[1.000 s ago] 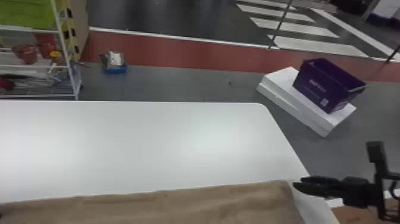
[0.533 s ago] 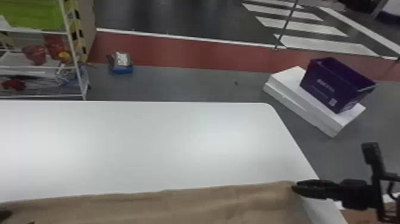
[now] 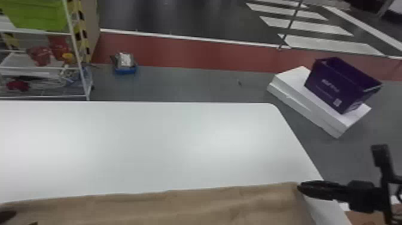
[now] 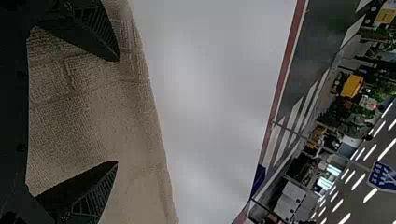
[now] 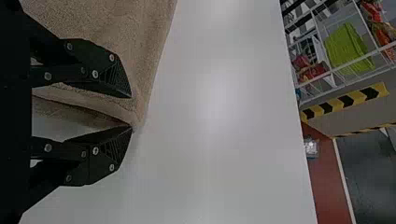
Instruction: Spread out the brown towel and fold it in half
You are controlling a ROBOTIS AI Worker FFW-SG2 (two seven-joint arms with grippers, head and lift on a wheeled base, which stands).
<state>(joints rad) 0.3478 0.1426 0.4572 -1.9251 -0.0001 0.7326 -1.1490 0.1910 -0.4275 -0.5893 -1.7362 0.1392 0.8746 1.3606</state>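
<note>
Head view, with twelve o'clock straight ahead from the middle of the bottom edge: the brown towel [image 3: 179, 211] lies across the near part of the white table [image 3: 167, 143], its far edge slightly wavy, running from nine o'clock to a corner between two and three. The right gripper [image 3: 299, 188] is at that corner; in the right wrist view its fingers stand a narrow gap apart, with the corner near both tips. At nine o'clock is the left gripper [image 3: 24, 219], over the towel, its fingers spread wide in the left wrist view. Beyond the table, a purple bin [image 3: 326, 86] sits on white slabs [image 3: 290, 80] between one and two, and a rack [image 3: 76, 54] stands between ten and eleven.
</note>
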